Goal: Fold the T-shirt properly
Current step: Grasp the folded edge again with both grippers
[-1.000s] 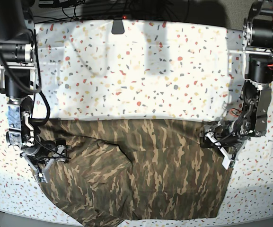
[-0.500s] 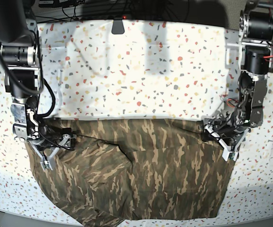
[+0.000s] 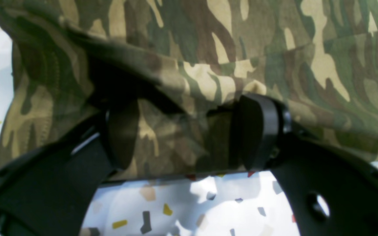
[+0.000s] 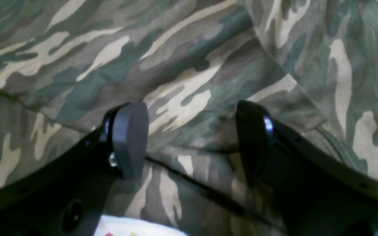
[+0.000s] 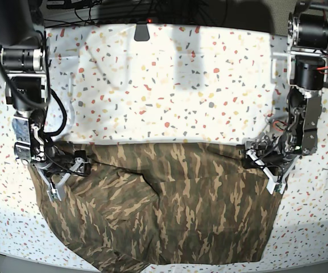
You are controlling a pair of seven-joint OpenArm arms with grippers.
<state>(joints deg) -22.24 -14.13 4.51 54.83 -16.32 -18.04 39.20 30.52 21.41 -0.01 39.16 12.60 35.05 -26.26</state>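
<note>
The T-shirt (image 5: 169, 210) is camouflage cloth spread flat over the near half of the table, with a diagonal crease left of its middle. My left gripper (image 5: 261, 166) sits at the shirt's far right corner. In the left wrist view my left gripper (image 3: 189, 134) is open, its fingers (image 3: 258, 131) straddling the hem of the T-shirt (image 3: 241, 42). My right gripper (image 5: 67, 175) is at the shirt's far left corner. Seen from the right wrist, my right gripper (image 4: 191, 137) is open just over the T-shirt (image 4: 176, 65), and no cloth is pinched.
The white speckled tabletop (image 5: 169, 85) stretches bare behind the shirt. A small black mount (image 5: 141, 31) and cables sit at the back edge. The shirt's near hem reaches almost to the table's front edge (image 5: 27, 256).
Both grippers have moved a little toward the far side along the shirt's outer edges, the right one more. Their jaws have stayed wide apart.
</note>
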